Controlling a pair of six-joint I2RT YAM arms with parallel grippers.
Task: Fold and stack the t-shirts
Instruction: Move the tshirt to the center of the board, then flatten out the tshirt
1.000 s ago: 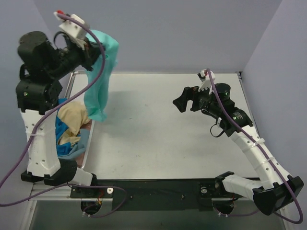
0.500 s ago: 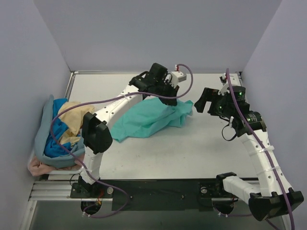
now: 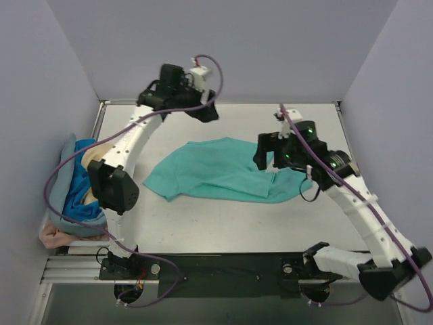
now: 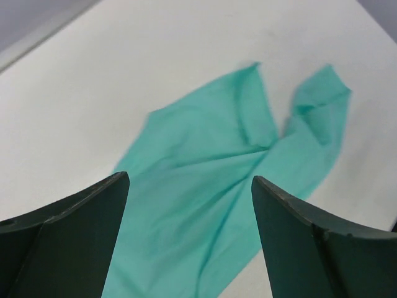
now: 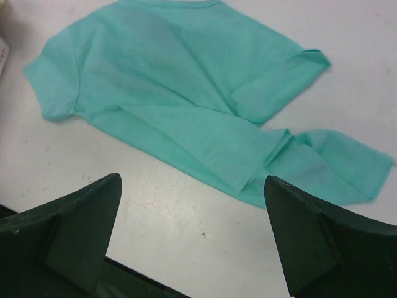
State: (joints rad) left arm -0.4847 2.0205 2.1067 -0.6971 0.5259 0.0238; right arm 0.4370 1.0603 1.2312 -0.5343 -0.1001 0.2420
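White table (image 3: 203, 220) holds the green shirt (image 3: 216, 172), rumpled, not folded. Near it, left gripper (image 3: 208, 113) and right gripper (image 3: 264, 154) are spread wide. Other shirts (image 3: 71, 193) wait heaped.

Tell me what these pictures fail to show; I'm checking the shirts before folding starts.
- Top view: the right gripper covers part of the teal-green t-shirt's right end.
- Top view: the left arm's elbow hides part of the pile of other shirts; their number is unclear.
- Left wrist view: the fingers and bottom edge cut off the teal-green t-shirt's near part.
- No view shows a neck label.
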